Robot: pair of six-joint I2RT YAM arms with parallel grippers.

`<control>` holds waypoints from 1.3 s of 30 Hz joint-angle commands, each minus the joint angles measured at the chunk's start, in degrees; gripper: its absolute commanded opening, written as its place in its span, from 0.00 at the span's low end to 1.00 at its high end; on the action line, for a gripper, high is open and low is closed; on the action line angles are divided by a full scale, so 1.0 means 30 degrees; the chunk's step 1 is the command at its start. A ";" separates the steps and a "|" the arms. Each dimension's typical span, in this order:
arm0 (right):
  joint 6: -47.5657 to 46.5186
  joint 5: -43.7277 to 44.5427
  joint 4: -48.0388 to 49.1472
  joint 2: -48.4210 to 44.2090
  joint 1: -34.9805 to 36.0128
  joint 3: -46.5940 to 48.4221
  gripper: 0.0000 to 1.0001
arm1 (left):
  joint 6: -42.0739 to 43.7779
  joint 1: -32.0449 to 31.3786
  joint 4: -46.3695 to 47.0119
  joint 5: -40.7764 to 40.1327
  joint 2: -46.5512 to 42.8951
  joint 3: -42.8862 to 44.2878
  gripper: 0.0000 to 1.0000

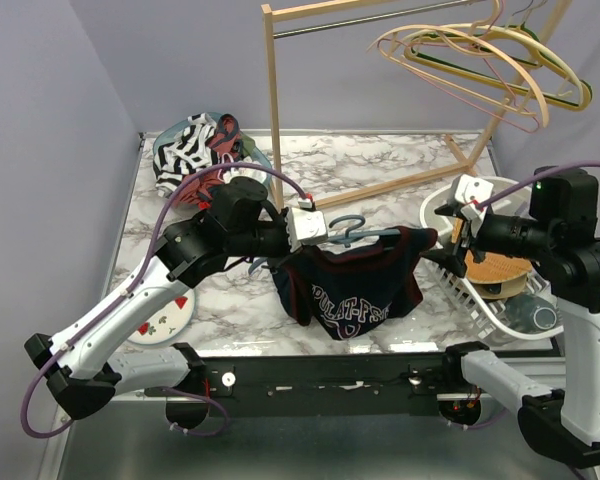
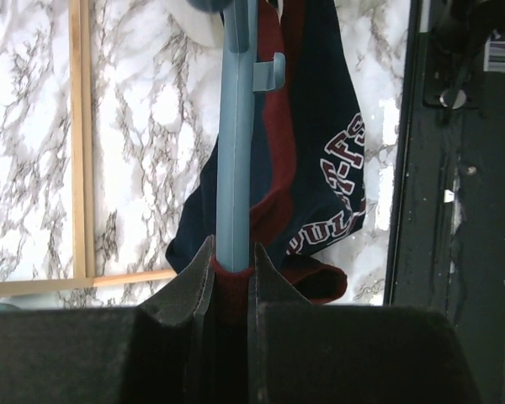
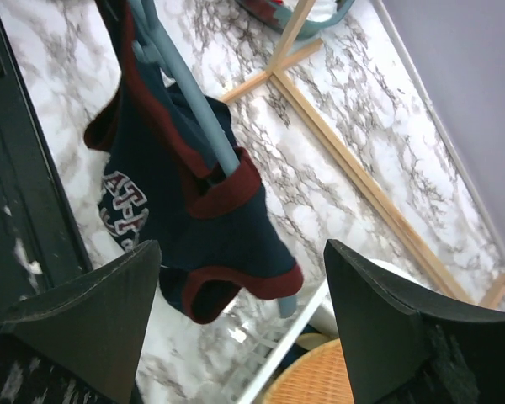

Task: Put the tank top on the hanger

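Far left on the marble table [image 1: 380, 160]: a striped garment [image 1: 185, 150] heaped at the back, a patterned plate [image 1: 165, 318] nearer the arm bases.

Next, the left gripper [image 1: 320, 232], clenched on the left arm of the hanger [image 1: 348, 228]. From its wrist camera, both fingers [image 2: 194, 282] pressed against the grey-blue bar, with a fold of maroon trim pinched in alongside. Held up off the marble, roughly level.

Between the 2 grippers, draped on that hanger: the tank top [image 1: 355, 285], navy with white lettering toward the near edge, hanging bunched and lopsided, not spread. Right end of the bar threaded through a maroon-trimmed opening, as seen from the right wrist.

Then the right gripper [image 1: 448, 245], just beside the garment's right end, fingers [image 3: 101, 311] spread wide, grasping nothing.

Beneath it, a white basket [image 1: 480, 295]. Behind, a wooden rack [image 1: 273, 100] carrying beige hangers [image 1: 480, 60] at upper right.
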 commanded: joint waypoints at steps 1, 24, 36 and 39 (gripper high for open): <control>-0.4226 -0.0450 -0.3436 0.0734 0.0086 -0.1574 0.86 | 0.0289 0.0001 -0.1497 0.1957 0.0446 0.1459 0.00; -0.5969 -0.4640 -0.4375 0.1613 0.3631 -0.5157 0.00 | -0.0179 -0.0029 0.1166 0.2984 0.1062 0.0819 0.00; 0.2093 -0.4173 -0.0218 0.0821 0.1526 -0.3776 0.00 | -0.0443 0.0118 0.5410 -0.4246 -0.2155 -0.1086 0.96; 0.2681 -0.4173 -0.0069 0.1142 -0.0056 -0.2782 0.00 | -0.0385 0.0322 0.6060 -0.6679 -0.3182 -0.1175 0.99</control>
